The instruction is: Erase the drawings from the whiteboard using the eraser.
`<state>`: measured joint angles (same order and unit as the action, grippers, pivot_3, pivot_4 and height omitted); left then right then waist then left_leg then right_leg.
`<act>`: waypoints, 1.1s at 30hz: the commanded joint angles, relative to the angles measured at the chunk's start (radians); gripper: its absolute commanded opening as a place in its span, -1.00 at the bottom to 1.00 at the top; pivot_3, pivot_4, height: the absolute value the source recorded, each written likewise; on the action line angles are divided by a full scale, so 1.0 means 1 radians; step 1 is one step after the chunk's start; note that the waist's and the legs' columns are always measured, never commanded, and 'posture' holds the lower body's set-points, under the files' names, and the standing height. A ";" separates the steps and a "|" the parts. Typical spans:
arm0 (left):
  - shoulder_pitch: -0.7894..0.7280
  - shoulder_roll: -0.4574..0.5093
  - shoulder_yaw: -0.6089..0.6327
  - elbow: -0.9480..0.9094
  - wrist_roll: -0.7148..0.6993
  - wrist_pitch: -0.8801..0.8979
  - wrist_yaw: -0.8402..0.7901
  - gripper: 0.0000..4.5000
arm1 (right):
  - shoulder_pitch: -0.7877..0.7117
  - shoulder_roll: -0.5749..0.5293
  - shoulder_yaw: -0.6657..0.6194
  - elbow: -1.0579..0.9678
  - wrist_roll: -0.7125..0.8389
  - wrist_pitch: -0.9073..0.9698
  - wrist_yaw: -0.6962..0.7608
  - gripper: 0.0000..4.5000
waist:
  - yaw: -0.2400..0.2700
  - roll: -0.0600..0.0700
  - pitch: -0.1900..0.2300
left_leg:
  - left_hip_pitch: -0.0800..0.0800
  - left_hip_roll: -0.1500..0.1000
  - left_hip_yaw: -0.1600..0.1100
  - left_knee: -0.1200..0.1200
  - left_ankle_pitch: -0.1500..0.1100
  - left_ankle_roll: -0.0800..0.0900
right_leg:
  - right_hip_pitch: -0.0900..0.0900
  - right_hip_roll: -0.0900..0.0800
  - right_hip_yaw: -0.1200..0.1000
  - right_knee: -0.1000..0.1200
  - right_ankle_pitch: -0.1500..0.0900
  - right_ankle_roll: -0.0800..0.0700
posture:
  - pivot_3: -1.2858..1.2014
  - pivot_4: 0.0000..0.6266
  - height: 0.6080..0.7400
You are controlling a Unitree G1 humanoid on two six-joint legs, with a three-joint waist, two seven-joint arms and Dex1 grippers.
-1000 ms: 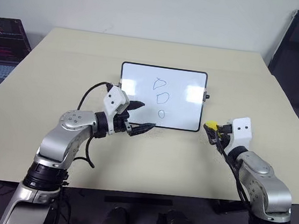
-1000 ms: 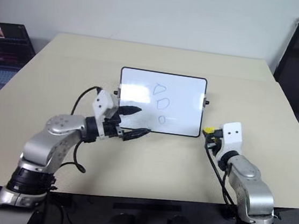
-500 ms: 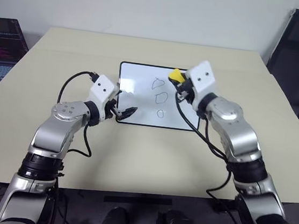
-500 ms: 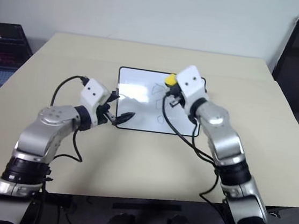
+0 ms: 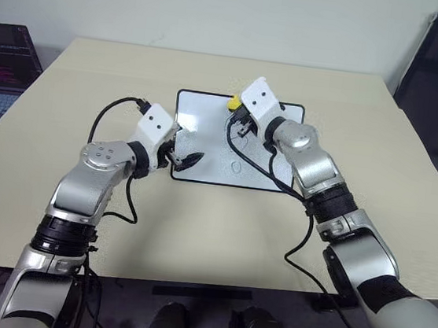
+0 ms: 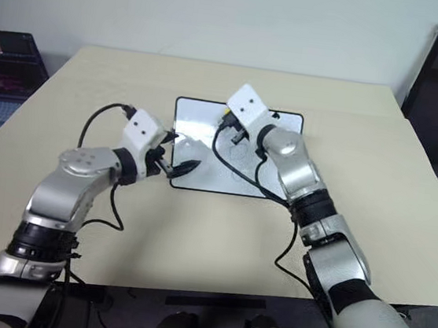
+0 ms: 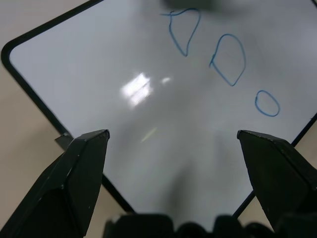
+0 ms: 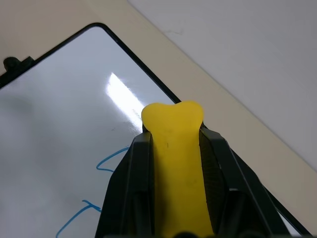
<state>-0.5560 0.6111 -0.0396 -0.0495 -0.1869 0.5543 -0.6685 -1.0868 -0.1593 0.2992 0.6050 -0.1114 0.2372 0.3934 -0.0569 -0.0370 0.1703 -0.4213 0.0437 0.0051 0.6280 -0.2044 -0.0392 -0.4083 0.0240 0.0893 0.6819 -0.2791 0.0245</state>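
Here, nearest you, the left gripper (image 5: pixel 185 160) sat at the centre-left of the head view, its jaws spread wide and empty over the lower left corner of the whiteboard (image 5: pixel 208 123), probably to pin the board so it would not slide under rubbing. The whiteboard lay flat on the table (image 5: pixel 61 162), mid-frame, slightly above centre. In the left wrist view, all three drawings (image 7: pixel 229 58) showed untouched, so, as you could judge, no wiping had begun. Further back, the right gripper (image 5: pixel 234 112) hung over the board's upper edge, its jaws clenched on the eraser (image 5: pixel 233 101), the yellow end poking out ahead toward the top loop. That placing suggests you meant to start at the topmost shape.
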 commanded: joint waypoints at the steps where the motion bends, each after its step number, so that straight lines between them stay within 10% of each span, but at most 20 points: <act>1: -0.006 0.002 0.003 -0.053 0.000 0.007 -0.001 1.00 | -0.035 0.018 0.016 0.026 -0.038 -0.039 0.020 -0.60 | 0.000 0.000 0.000 | 0.000 0.000 0.000 0.000 0.000 0.000 | 0.000 0.000 0.000 0.000 0.000 0.000 | 0.03 -0.52 1.00; 33: 0.024 -0.017 -0.023 -0.061 0.013 -0.023 -0.008 1.00 | -0.063 0.009 0.023 0.104 -0.158 -0.070 0.028 -0.60 | 0.000 0.000 0.000 | 0.000 -0.001 -0.001 0.001 0.000 0.000 | 0.000 -0.002 -0.001 0.002 0.000 0.000 | 0.03 -0.52 1.00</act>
<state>-0.5162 0.5941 -0.0708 -0.0696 -0.1759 0.5423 -0.6701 -1.1288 -0.1421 0.3352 0.7113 -0.2588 0.1764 0.4159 -0.0567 -0.0369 0.1704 -0.4209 0.0430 0.0043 0.6291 -0.2043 -0.0393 -0.4083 0.0225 0.0885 0.6843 -0.2790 0.0244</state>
